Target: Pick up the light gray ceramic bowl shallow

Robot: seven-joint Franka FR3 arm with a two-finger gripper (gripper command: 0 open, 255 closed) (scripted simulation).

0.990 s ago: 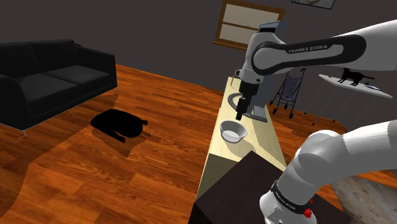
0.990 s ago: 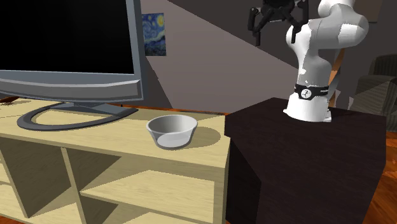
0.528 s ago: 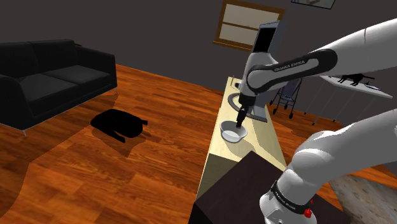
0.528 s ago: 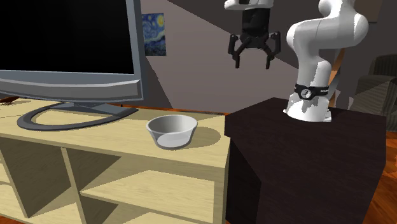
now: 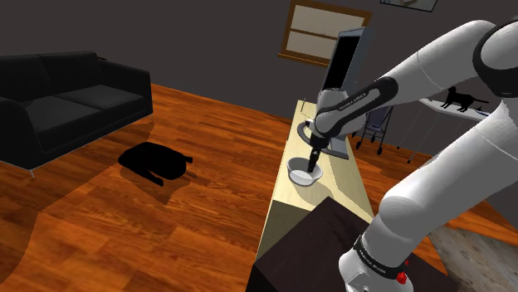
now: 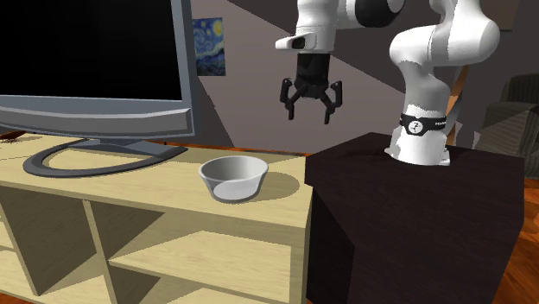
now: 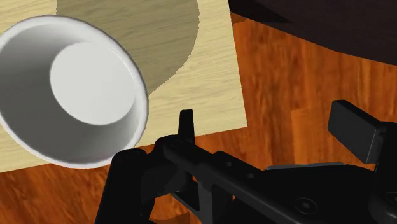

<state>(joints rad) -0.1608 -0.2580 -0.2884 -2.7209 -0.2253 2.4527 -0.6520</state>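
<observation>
The light grey shallow bowl stands upright on the pale wooden TV bench, near the bench end closest to the stand. My black gripper hangs open in the air above the bowl, offset toward the second exterior view's right. In the wrist view the bowl lies outside the gripper, beyond the finger nearest to it, with only floor and the bench edge between the fingers. Nothing is held.
A flat-screen TV on a curved foot shares the bench beyond the bowl. My dark box stand abuts the bench end. A black sofa and a black shape are on the wooden floor.
The gripper has come down toward the bowl, moving left and lower in the second exterior view. Its fingers stay open. The bowl has not moved.
</observation>
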